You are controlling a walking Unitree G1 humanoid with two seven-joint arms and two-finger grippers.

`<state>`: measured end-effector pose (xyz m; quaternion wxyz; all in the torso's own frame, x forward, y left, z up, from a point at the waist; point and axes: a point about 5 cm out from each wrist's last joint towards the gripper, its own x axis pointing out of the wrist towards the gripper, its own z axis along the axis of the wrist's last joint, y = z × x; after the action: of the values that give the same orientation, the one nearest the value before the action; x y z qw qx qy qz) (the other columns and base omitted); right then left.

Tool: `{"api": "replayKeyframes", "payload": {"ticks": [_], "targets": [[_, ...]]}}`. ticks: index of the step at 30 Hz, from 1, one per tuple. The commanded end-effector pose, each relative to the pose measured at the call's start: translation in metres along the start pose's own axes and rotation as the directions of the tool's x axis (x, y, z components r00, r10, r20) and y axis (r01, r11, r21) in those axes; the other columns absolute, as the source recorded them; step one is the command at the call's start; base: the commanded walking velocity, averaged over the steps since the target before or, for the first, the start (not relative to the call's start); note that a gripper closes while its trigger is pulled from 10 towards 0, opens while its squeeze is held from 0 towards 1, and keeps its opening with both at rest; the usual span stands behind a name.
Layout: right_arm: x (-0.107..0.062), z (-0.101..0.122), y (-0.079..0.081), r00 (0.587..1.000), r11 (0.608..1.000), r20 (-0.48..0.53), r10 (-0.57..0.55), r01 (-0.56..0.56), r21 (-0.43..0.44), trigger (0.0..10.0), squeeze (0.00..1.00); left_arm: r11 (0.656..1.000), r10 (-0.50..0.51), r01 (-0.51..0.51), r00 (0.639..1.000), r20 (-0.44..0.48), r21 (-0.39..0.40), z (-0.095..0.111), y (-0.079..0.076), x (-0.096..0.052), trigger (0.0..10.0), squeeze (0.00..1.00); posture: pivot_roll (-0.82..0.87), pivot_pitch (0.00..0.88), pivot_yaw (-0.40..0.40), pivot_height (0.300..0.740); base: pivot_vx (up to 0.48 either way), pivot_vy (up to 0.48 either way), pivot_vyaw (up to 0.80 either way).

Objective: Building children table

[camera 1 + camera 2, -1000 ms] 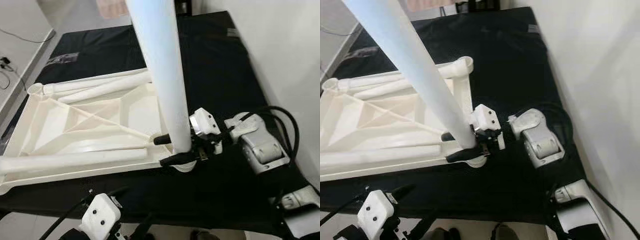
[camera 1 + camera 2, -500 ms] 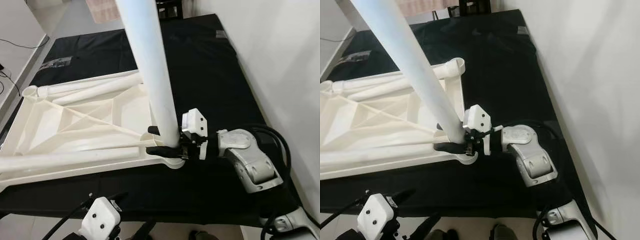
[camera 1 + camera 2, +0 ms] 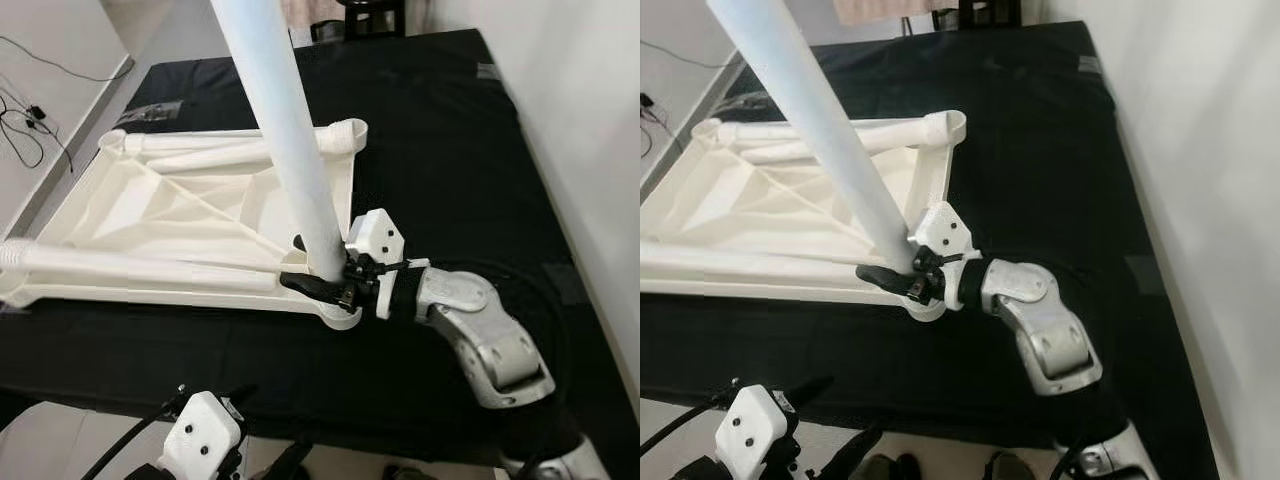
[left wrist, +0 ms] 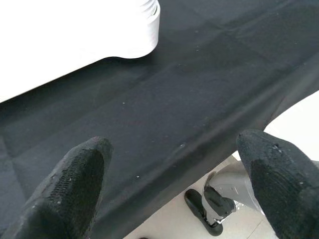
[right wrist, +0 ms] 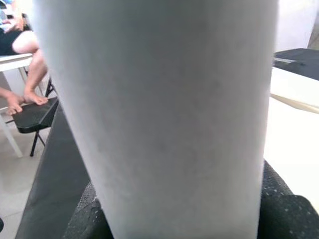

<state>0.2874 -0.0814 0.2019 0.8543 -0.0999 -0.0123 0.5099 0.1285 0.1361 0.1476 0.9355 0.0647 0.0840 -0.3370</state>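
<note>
Lower-gripped upright white leg

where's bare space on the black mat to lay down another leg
Free: the wide black mat strip between the upturned tabletop and the right wall, and the mat's far end. Crowded: the near right corner, where the right gripper clamps the upright leg.

black mat, white wall, pale floor
</note>
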Motion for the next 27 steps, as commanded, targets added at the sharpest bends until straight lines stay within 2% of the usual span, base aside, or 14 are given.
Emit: {"api": "replayKeyframes", "payload": {"ticks": [1, 2, 3, 4, 5, 6, 8, 11, 12, 15, 17, 23, 25, 27], "targets": [[-0.005, -0.055, 0.011, 0.982, 0.96, -0.186, 0.008, 0.045, 0.276, 10.0, 0.0, 1.0, 0.0, 0.0, 0.999, -0.037, -0.001, -0.005, 0.002, -0.001, 10.0, 0.0, 0.01, 0.267, 0.111, 0.74, 0.0, 0.0, 0.0], [-0.005, -0.055, 0.011, 0.982, 0.96, -0.186, 0.008, 0.045, 0.276, 10.0, 0.0, 1.0, 0.0, 0.0, 0.999, -0.037, -0.001, -0.005, 0.002, -0.001, 10.0, 0.0, 0.01, 0.267, 0.111, 0.74, 0.0, 0.0, 0.0], [-0.005, -0.052, 0.015, 0.983, 0.977, -0.172, 0.066, -0.029, 0.209, 10.0, 0.0, 1.0, 0.0, 0.001, 0.999, -0.037, 0.003, -0.005, 0.002, -0.001, 10.0, 0.0, 0.01, 0.267, 0.111, 0.74, 0.0, 0.0, 0.0], [-0.005, -0.052, 0.015, 0.983, 0.977, -0.172, 0.066, -0.029, 0.209, 10.0, 0.0, 1.0, 0.0, 0.001, 0.999, -0.037, 0.003, -0.005, 0.002, -0.001, 10.0, 0.0, 0.01, 0.267, 0.111, 0.74, 0.0, 0.0, 0.0], [-0.007, -0.049, 0.019, 0.972, 0.985, -0.176, 0.155, -0.138, 0.106, 10.0, 0.0, 1.0, -0.001, 0.001, 0.999, -0.036, 0.006, -0.005, 0.003, 0.0, 10.0, 0.0, 0.01, 0.264, 0.108, 0.74, 0.0, 0.0, 0.0], [-0.007, -0.049, 0.019, 0.972, 0.985, -0.176, 0.155, -0.138, 0.106, 10.0, 0.0, 1.0, -0.001, 0.001, 0.999, -0.036, 0.006, -0.005, 0.003, 0.0, 10.0, 0.0, 0.01, 0.264, 0.108, 0.74, 0.0, 0.0, 0.0], [-0.014, -0.044, 0.015, 0.943, 0.958, -0.188, 0.275, -0.286, -0.034, 10.0, 0.0, 1.0, 0.0, 0.0, 0.999, -0.035, 0.01, -0.005, 0.003, 0.001, 10.0, 0.0, 0.01, 0.262, 0.107, 0.74, 0.0, 0.0, 0.0], [-0.018, -0.042, 0.014, 0.926, 0.935, -0.199, 0.32, -0.342, -0.09, 10.0, 0.0, 1.0, 0.0, 0.0, 0.999, -0.034, 0.011, -0.005, 0.004, 0.002, 10.0, 0.0, 0.01, 0.261, 0.106, 0.74, 0.0, 0.0, 0.0], [-0.022, -0.041, 0.012, 0.906, 0.909, -0.228, 0.355, -0.392, -0.141, 10.0, 0.0, 1.0, 0.001, -0.001, 0.999, -0.034, 0.013, -0.004, 0.004, 0.002, 10.0, 0.0, 0.02, 0.261, 0.104, 0.74, 0.0, 0.0, 0.0], [-0.024, -0.04, 0.009, 0.89, 0.884, -0.262, 0.373, -0.426, -0.19, 10.0, 0.0, 1.0, 0.002, -0.002, 0.999, -0.033, 0.015, -0.004, 0.004, 0.002, 10.0, 0.0, 0.02, 0.261, 0.102, 0.74, 0.0, 0.0, 0.0], [-0.025, -0.034, 0.001, 0.881, 0.854, -0.294, 0.369, -0.447, -0.267, 10.0, 0.0, 1.0, 0.005, -0.004, 0.999, -0.032, 0.017, -0.004, 0.004, 0.002, 10.0, 0.0, 0.02, 0.26, 0.096, 0.74, 0.0, 0.0, 0.0], [-0.027, -0.021, -0.003, 0.884, 0.849, -0.235, 0.403, -0.458, -0.264, 10.0, 0.0, 1.0, 0.009, -0.009, 1.0, -0.029, 0.017, -0.004, 0.004, 0.003, 10.0, 0.0, 0.03, 0.262, 0.094, 0.74, 0.0, 0.0, 0.0], [-0.026, -0.011, -0.008, 0.914, 0.889, -0.12, 0.388, -0.405, -0.213, 10.0, 0.0, 1.0, 0.011, -0.01, 1.0, -0.027, 0.016, -0.003, 0.003, 0.003, 10.0, 0.0, 0.02, 0.264, 0.094, 0.74, 0.0, 0.0, 0.0], [-0.025, -0.006, -0.011, 0.927, 0.911, -0.054, 0.37, -0.374, -0.173, 10.0, 0.0, 1.0, 0.011, -0.01, 1.0, -0.026, 0.015, -0.003, 0.003, 0.003, 10.0, 0.0, 0.02, 0.264, 0.094, 0.74, 0.0, 0.0, 0.0]]}}
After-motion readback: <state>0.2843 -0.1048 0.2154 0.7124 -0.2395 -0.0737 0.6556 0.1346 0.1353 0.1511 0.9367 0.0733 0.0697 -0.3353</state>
